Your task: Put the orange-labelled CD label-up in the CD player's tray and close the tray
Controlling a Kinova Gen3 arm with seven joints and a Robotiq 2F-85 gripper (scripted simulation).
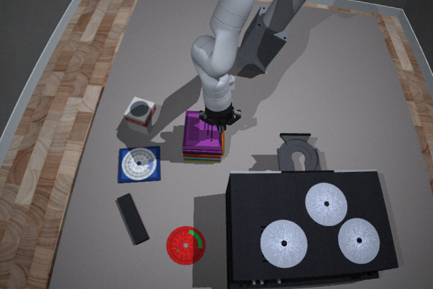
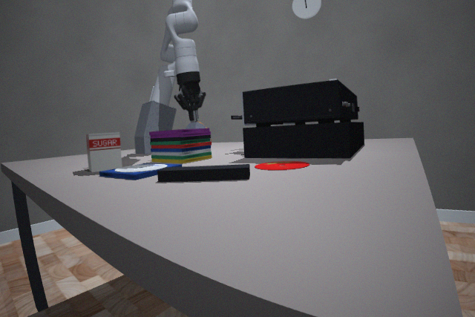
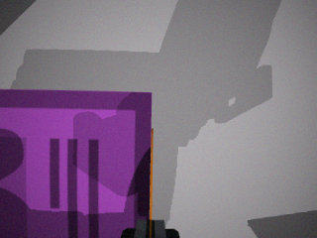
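The orange-labelled CD (image 1: 222, 144) (image 2: 196, 125) (image 3: 152, 174) stands on edge against the right side of the stack of cases, seen almost edge-on in the wrist view. My gripper (image 1: 221, 128) (image 2: 194, 117) (image 3: 150, 228) points down and is shut on its upper edge, one fingertip on each side. The lower part of the CD is hidden behind the stack in the exterior view. The CD player (image 1: 252, 205) (image 2: 287, 108) stands on a black box. Its tray (image 1: 285, 156) (image 2: 236, 116) is out, and the round recess is empty.
The case stack (image 1: 201, 139) (image 2: 179, 135) (image 3: 94, 124) has a purple top. A sugar box (image 1: 139, 119) (image 2: 104, 156), a blue case (image 1: 122, 177) with a silver disc, a black bar (image 1: 132, 219) and a red disc (image 1: 178, 254) lie farther off. Three silver discs lie on the player.
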